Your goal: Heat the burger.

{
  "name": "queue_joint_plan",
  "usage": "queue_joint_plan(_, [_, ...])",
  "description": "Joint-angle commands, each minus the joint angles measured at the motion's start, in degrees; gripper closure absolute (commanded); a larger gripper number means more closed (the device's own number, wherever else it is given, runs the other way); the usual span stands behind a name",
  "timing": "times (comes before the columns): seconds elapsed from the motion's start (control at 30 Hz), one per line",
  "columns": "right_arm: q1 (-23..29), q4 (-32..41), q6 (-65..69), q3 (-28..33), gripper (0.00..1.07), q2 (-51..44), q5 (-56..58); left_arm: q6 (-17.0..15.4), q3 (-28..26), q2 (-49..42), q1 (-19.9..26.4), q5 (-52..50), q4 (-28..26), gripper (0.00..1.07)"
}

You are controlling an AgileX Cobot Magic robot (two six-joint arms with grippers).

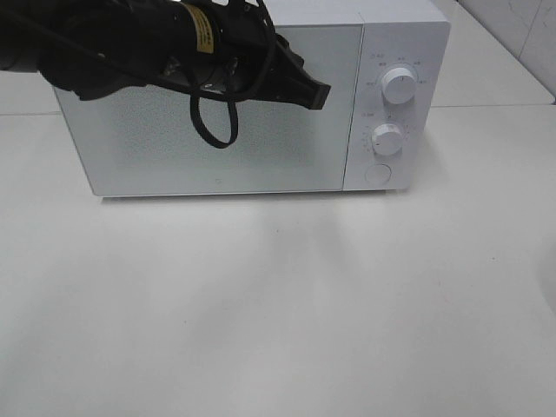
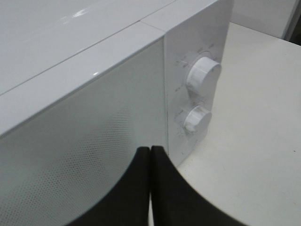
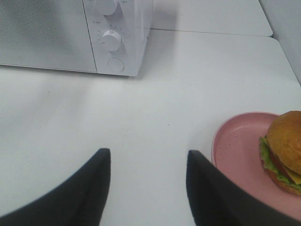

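Note:
The burger point(image 3: 286, 150), with a golden-brown bun, green lettuce and a dark patty, sits on a pink plate point(image 3: 240, 150); only the right wrist view shows it. My right gripper point(image 3: 148, 155) hangs open and empty over the bare table beside the plate. It is out of the exterior view. A white microwave point(image 1: 252, 104) stands at the back with its door closed. My left gripper point(image 1: 320, 94) is shut, its fingers point(image 2: 162, 188) pressed together with nothing between them. It hovers in front of the door's upper right part, near the control panel.
The microwave's panel carries two round knobs, upper point(image 1: 400, 84) and lower point(image 1: 387, 138), with a round button point(image 1: 378, 173) below. A black cable point(image 1: 213, 122) loops down from the left arm in front of the door. White table point(image 1: 278, 304) lies in front.

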Motion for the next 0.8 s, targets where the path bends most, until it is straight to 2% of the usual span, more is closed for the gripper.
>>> queue_joint_plan(0.03, [0.0, 0.0, -0.5, 0.1, 0.56, -1.4, -0.5, 0.1, -0.4, -2.8, -1.8, 4.2, -0.2, 1.07])
queue_joint_plan(0.1, [0.0, 0.0, -0.5, 0.1, 0.56, -1.4, -0.5, 0.1, -0.4, -3.8, -2.5, 5.9, -0.4, 1.07])
queue_joint_plan(0.17, [0.0, 0.0, -0.5, 0.1, 0.56, -1.4, -0.5, -0.2, -0.4, -8.0, -5.2, 16.7, -2.5, 1.07])
queue_joint_plan(0.2, [0.0, 0.0, -0.5, 0.1, 0.56, -1.4, -0.5, -0.2, -0.4, -8.0, -5.2, 16.7, -2.5, 1.07])
queue_joint_plan(0.27, [0.0, 0.0, -0.5, 0.1, 0.56, -1.4, -0.5, -0.3, -0.4, -11.1, -6.5, 25.5, -6.5, 1.07])
queue_joint_plan(0.3, [0.0, 0.0, -0.5, 0.1, 0.56, -1.4, -0.5, -0.3, -0.4, -11.1, -6.5, 25.5, -6.5, 1.07])
queue_joint_plan(0.33, [0.0, 0.0, -0.5, 0.1, 0.56, -1.4, -0.5, -0.3, -0.4, -12.0, -6.5, 27.9, -7.8, 1.07])
queue_joint_plan(0.37, [0.0, 0.0, -0.5, 0.1, 0.56, -1.4, -0.5, -0.3, -0.4, -14.0, -6.5, 33.5, -11.6, 1.07])
queue_joint_plan(0.4, [0.0, 0.0, -0.5, 0.1, 0.56, -1.4, -0.5, -0.3, -0.4, -14.0, -6.5, 33.5, -11.6, 1.07])
queue_joint_plan(0.47, [0.0, 0.0, -0.5, 0.1, 0.56, -1.4, -0.5, -0.3, -0.4, -16.0, -6.5, 41.2, -13.5, 0.96])
queue_joint_plan(0.5, [0.0, 0.0, -0.5, 0.1, 0.56, -1.4, -0.5, -0.3, -0.4, -16.0, -6.5, 41.2, -13.5, 0.96])
queue_joint_plan(0.53, [0.0, 0.0, -0.5, 0.1, 0.56, -1.4, -0.5, -0.3, -0.4, -16.8, -6.5, 45.2, -13.6, 0.72])
queue_joint_plan(0.57, [0.0, 0.0, -0.5, 0.1, 0.56, -1.4, -0.5, -0.3, -0.4, -16.8, -6.5, 45.2, -13.6, 0.72])
queue_joint_plan(0.6, [0.0, 0.0, -0.5, 0.1, 0.56, -1.4, -0.5, -0.8, -0.4, -16.8, -6.5, 46.3, -13.6, 0.59])
queue_joint_plan(0.63, [0.0, 0.0, -0.5, 0.1, 0.56, -1.4, -0.5, -2.2, -0.4, -16.9, -6.5, 47.8, -13.5, 0.28])
queue_joint_plan(0.67, [0.0, 0.0, -0.5, 0.1, 0.56, -1.4, -0.5, -2.2, -0.4, -16.9, -6.5, 47.8, -13.5, 0.28])
queue_joint_plan(0.7, [0.0, 0.0, -0.5, 0.1, 0.56, -1.4, -0.5, -2.2, -0.4, -16.9, -6.5, 48.5, -13.0, 0.12])
queue_joint_plan(0.73, [0.0, 0.0, -0.5, 0.1, 0.56, -1.4, -0.5, -2.8, -0.4, -16.9, -6.1, 48.7, -12.5, 0.05])
queue_joint_plan(0.8, [0.0, 0.0, -0.5, 0.1, 0.56, -1.4, -0.5, -3.2, -0.4, -16.9, -5.3, 49.6, -13.3, 0.05])
